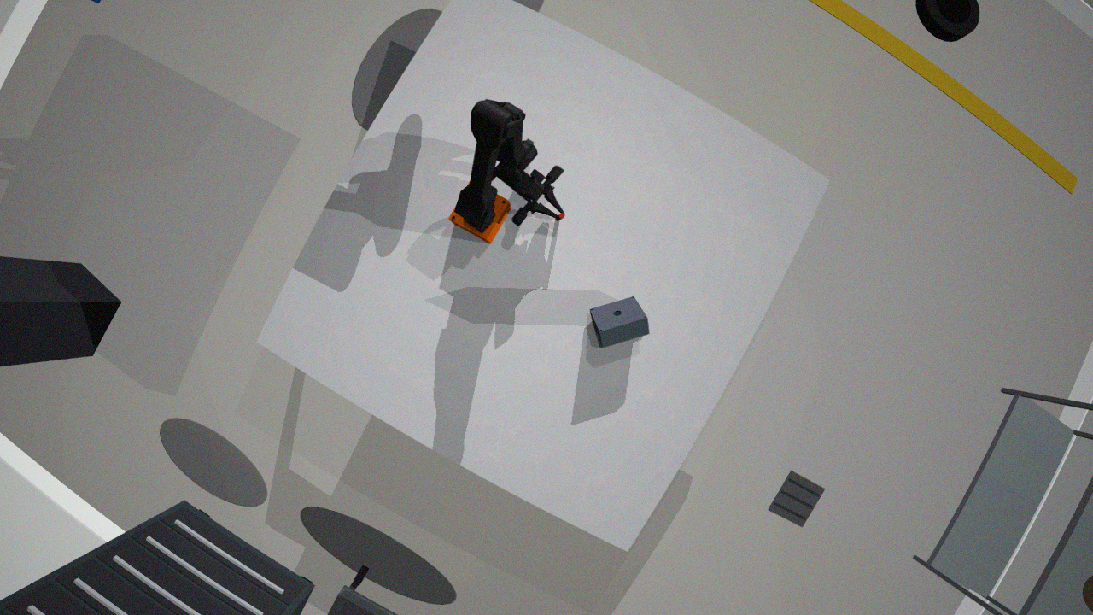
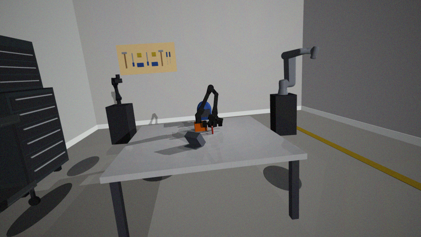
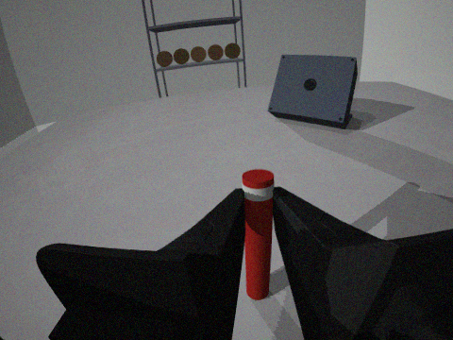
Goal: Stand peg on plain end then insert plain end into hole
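The red peg (image 1: 561,215) (image 2: 212,130) (image 3: 258,236) stands upright, white band near its top and plain end down. My gripper (image 3: 258,196) (image 2: 212,125) is shut on it just at and below the band. The plain end is at or very near the table top (image 1: 687,229) (image 2: 250,147) (image 3: 142,156); whether it touches is not clear. The blue-grey sloped panel (image 1: 634,309) (image 2: 194,139) (image 3: 288,99) stands apart from the peg, at upper right in the wrist view. Its one dark hole (image 1: 617,313) (image 3: 310,84) is empty and faces up at a slant; the exterior view does not show it.
The arm's orange base (image 1: 491,229) (image 2: 200,126) is close beside the gripper. Shadows of the arm and panel cross the table. A shelf rack (image 3: 195,24) and drawer cabinets (image 2: 35,118) stand off the table.
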`<state>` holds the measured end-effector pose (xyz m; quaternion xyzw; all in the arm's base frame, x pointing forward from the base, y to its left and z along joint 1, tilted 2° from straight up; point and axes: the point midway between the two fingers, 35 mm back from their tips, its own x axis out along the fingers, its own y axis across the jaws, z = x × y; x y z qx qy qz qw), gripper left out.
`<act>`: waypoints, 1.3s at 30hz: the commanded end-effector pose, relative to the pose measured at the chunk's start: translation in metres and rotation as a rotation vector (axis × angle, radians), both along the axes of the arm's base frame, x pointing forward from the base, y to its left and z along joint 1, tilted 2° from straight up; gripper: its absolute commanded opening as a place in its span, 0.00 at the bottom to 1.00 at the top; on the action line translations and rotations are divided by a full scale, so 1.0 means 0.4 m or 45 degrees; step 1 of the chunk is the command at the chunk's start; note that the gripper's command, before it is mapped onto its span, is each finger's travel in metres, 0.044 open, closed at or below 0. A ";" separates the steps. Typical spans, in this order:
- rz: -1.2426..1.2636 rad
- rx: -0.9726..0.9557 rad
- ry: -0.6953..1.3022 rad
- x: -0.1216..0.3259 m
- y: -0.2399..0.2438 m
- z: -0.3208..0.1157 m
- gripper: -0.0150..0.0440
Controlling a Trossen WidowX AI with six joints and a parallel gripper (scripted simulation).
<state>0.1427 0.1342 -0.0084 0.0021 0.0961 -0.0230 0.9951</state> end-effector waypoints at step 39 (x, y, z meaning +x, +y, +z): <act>0.025 0.024 -0.046 -0.022 -0.006 -0.009 0.34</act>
